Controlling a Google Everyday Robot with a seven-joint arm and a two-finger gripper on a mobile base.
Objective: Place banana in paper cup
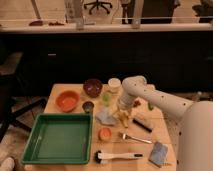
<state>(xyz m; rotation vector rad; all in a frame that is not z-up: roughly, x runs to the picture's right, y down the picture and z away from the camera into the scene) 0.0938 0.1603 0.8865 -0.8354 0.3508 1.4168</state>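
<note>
while hanging with claw (122, 110) spread wide over the banana (123, 119), near the paper cup (114, 83) on the surface (56, 95): may pinch off-centre and flick the curved fruit away.

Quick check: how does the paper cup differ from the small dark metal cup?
The paper cup is white; the dark metal cup is near-black. The paper cup stands at the table's far edge, the dark metal cup nearer, beside the orange bowl. Both stand upright. The claw hangs open low over mid-table.
</note>
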